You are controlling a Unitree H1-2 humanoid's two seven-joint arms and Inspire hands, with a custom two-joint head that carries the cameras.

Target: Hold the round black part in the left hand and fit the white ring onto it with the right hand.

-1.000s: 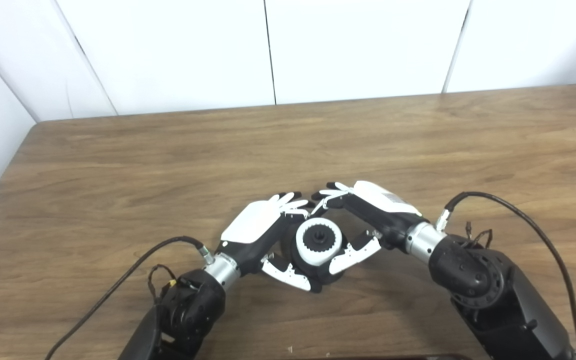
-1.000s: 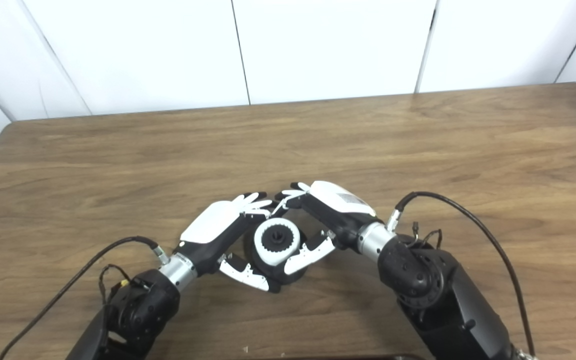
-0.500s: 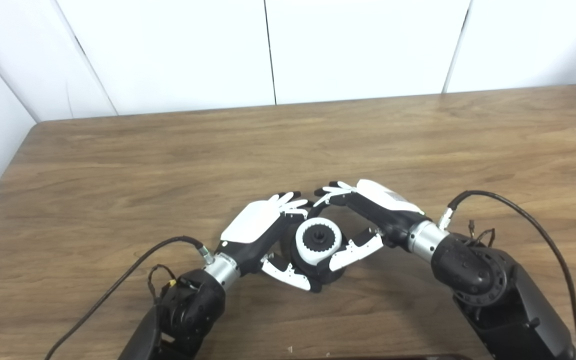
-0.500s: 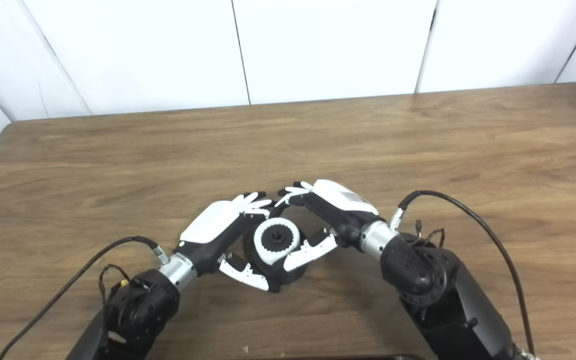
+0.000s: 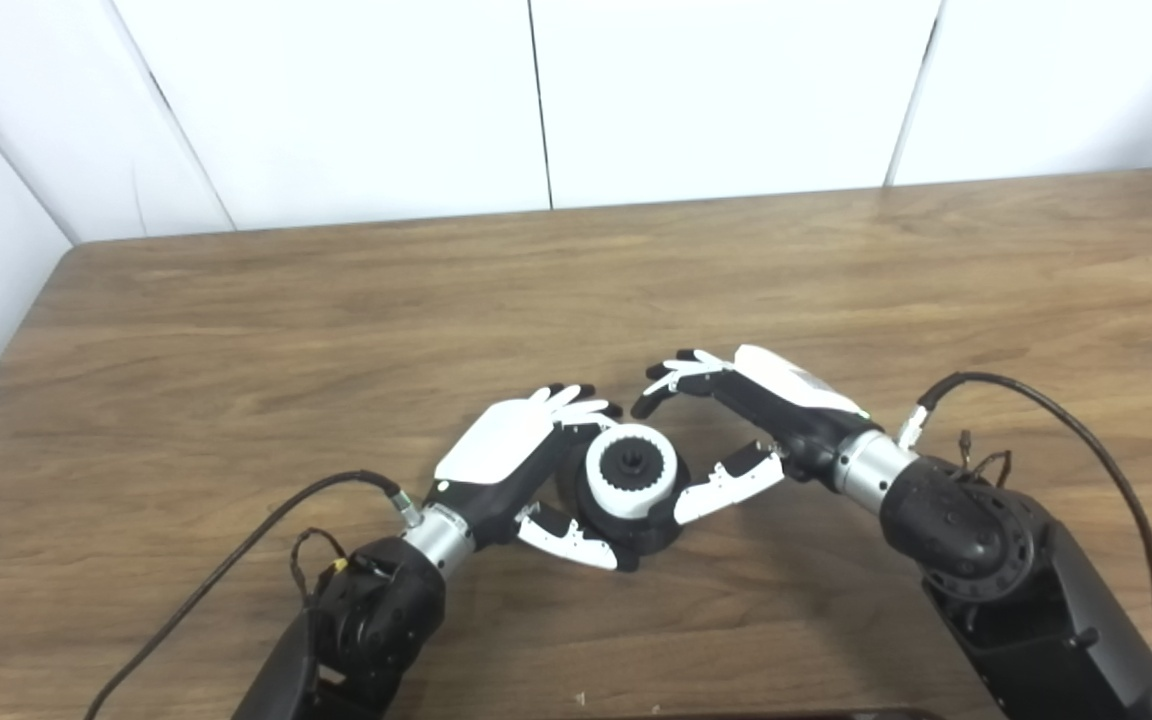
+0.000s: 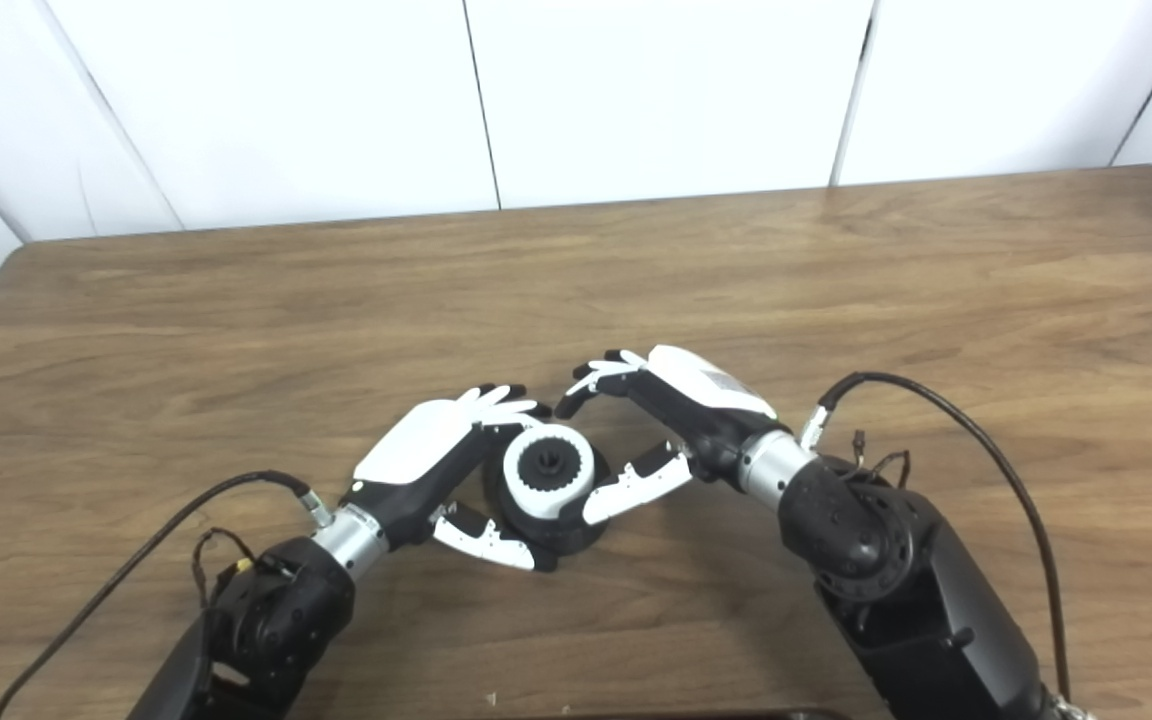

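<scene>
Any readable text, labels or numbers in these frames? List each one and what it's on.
None readable.
Back of the right hand: a small greyish patch, maybe a sticker, too blurred to read.
Left hand, white ring, round black part, table: no markings visible.

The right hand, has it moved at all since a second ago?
Yes. The right hand has drawn back to the right, away from the white ring, leaving a wider gap; its fingers are apart, holding nothing.
</scene>
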